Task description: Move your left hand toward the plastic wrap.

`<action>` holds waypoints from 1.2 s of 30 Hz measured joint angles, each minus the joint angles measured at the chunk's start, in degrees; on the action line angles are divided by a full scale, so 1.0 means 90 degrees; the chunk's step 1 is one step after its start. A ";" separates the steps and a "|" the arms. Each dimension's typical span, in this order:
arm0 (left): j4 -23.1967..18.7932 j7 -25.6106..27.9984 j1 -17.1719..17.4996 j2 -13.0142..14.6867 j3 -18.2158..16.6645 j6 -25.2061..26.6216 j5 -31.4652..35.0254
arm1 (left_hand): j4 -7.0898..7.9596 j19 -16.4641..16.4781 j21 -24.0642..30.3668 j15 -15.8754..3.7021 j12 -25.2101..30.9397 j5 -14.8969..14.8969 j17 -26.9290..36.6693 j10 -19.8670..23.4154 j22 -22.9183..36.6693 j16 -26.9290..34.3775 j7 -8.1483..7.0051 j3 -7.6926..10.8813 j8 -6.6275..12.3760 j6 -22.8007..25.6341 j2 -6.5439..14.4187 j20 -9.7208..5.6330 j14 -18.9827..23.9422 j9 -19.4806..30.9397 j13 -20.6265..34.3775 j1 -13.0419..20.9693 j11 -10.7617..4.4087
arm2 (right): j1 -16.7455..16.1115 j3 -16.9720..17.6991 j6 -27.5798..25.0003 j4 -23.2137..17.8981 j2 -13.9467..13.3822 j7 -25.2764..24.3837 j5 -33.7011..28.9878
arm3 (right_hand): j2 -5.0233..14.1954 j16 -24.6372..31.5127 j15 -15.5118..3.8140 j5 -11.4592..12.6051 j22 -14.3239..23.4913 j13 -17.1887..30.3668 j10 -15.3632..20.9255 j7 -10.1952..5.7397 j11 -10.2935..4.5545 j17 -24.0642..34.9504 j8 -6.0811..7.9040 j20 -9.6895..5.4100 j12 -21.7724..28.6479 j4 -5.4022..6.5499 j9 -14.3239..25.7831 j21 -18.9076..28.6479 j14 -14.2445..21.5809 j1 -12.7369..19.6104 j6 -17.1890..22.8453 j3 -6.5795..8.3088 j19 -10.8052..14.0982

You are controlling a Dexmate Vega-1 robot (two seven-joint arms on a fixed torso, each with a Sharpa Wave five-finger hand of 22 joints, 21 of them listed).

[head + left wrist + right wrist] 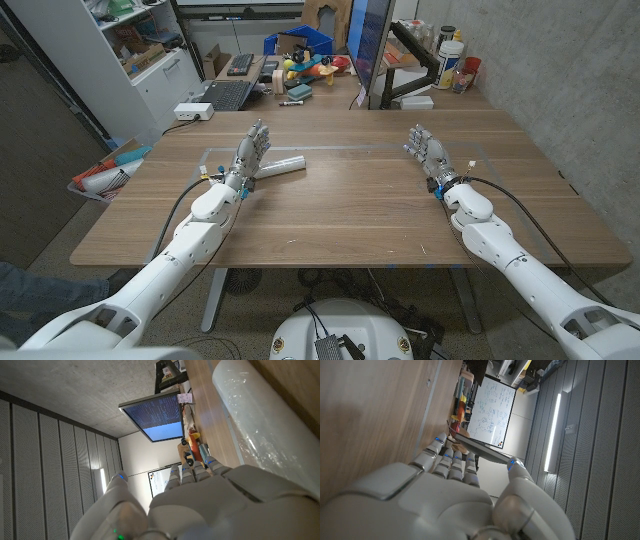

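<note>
From the head view, the left robot hand (250,153) is standing with fingers extended and holding nothing, the plastic wrap (280,166) lying just beside it on the tabletop (350,210) (contact is unclear). The right robot hand (428,152) is waiting well apart, fingers likewise spread and empty.

From the left wrist view, the plastic wrap (260,425) is running close alongside the left robot hand (210,505).

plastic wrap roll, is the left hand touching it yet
Cannot tell. In the head view the left hand stands right beside the plastic wrap roll, overlapping its near end, with neither contact nor gap plainly showing.
</note>
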 measured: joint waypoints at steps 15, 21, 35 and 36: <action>0.0059 -0.0922 0.0094 -0.0995 -0.1260 0.0358 0.1180 | -0.0026 0.0000 0.0000 0.0000 0.0000 0.0000 -0.0001 0.0001 -0.0001 0.0001 -0.0001 0.0026 0.0000 0.0000 0.0051 0.0000 0.0000 -0.0001 0.0030 0.0050 0.0000 | -0.0174 0.1049 -0.0217 0.0022 0.1015 0.0655 -0.1104 | 0.0000 0.0000 0.0000 0.0000 -0.0001 -0.0001 0.0034 0.0000 -0.0034 0.0000 0.0000 0.0000 0.0000 0.0000 -0.0001 0.0000 -0.0001 0.0000 -0.0001 0.0000 -0.0001; 0.0015 -0.1150 0.0124 -0.1284 -0.1629 0.0462 0.1522 | -0.0052 0.0001 0.0000 0.0000 0.0000 0.0000 -0.0001 0.0001 -0.0001 0.0000 0.0011 0.0051 0.0000 0.0012 0.0051 0.0000 0.0001 -0.0001 0.0030 0.0050 0.0000 | -0.0172 0.1357 -0.0310 0.0078 0.1310 0.0901 -0.1433 | 0.0000 0.0000 0.0000 0.0000 -0.0001 -0.0001 0.0034 -0.0024 -0.0034 -0.0018 0.0000 0.0000 -0.0001 0.0000 -0.0001 0.0000 -0.0001 0.0000 0.0023 0.0000 -0.0001; -0.0284 -0.1519 0.0298 -0.1702 -0.2186 0.0617 0.2043 | -0.0052 0.0001 -0.0027 0.0001 0.0000 -0.0041 -0.0002 0.0001 -0.0001 0.0000 0.0010 0.0051 0.0000 0.0011 0.0104 0.0000 0.0001 -0.0001 0.0029 0.0103 0.0000 | -0.0078 0.1821 -0.0390 0.0231 0.1812 0.1208 -0.1826 | 0.0000 0.0000 0.0000 0.0000 -0.0001 -0.0002 0.0033 -0.0023 -0.0034 -0.0018 0.0000 0.0000 -0.0002 0.0000 -0.0002 0.0000 -0.0002 0.0000 0.0022 0.0000 -0.0001; -0.0297 -0.1536 0.0307 -0.1712 -0.2203 0.0620 0.2063 | -0.0052 0.0001 -0.0027 0.0001 0.0000 -0.0049 -0.0002 0.0001 -0.0002 0.0000 0.0010 0.0051 0.0000 0.0011 0.0109 0.0000 0.0001 -0.0001 0.0029 0.0108 0.0000 | -0.0074 0.1844 -0.0405 0.0242 0.1837 0.1303 -0.1958 | 0.0000 0.0000 -0.0001 0.0000 -0.0002 -0.0002 0.0033 -0.0023 -0.0034 -0.0018 0.0000 0.0000 -0.0002 0.0000 -0.0002 0.0000 -0.0002 0.0000 0.0022 0.0000 -0.0001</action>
